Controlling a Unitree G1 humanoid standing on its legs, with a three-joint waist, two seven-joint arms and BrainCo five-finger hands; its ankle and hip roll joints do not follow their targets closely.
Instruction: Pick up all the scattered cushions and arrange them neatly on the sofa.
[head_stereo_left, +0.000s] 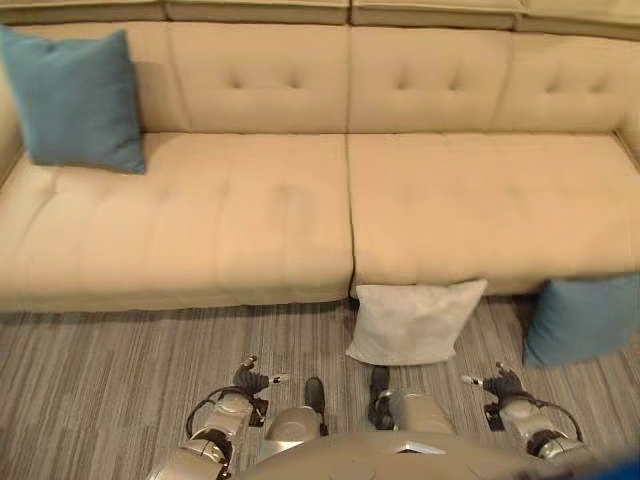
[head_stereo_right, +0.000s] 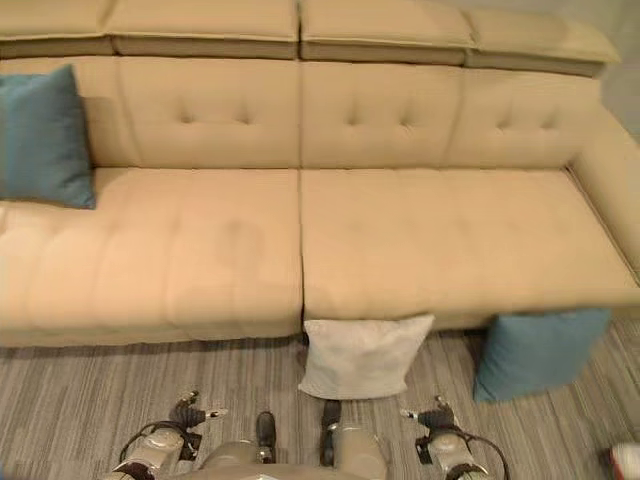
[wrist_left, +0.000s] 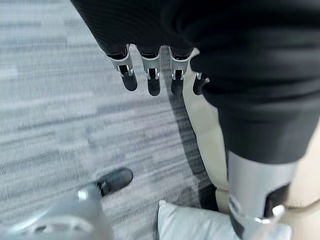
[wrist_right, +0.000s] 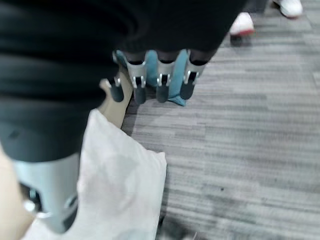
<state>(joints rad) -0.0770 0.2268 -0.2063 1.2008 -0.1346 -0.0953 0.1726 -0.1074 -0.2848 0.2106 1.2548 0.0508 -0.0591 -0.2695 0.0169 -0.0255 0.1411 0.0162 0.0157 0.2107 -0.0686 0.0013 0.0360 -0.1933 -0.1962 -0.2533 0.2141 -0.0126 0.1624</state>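
Broadly, the beige sofa (head_stereo_left: 300, 210) carries one teal cushion (head_stereo_left: 75, 98) at upper left; another teal cushion (head_stereo_left: 580, 318) and a white cushion (head_stereo_left: 415, 322) lean on the floor, lower centre-right. Both the left hand (head_stereo_left: 250, 380) and right hand (head_stereo_left: 500, 385) hang empty, fingers (wrist_left: 150, 75) straight and apart. Best to grip the white cushion's top edge squarely.

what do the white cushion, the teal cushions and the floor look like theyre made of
White cushion: probably soft woven fabric, matte, with a slightly mottled surface.
Teal cushion on the floor and teal cushion on the sofa: likely plain matte cloth, no sheen, soft corners.
Floor: looks like grey low-pile carpet or streaked vinyl; cannot tell which.
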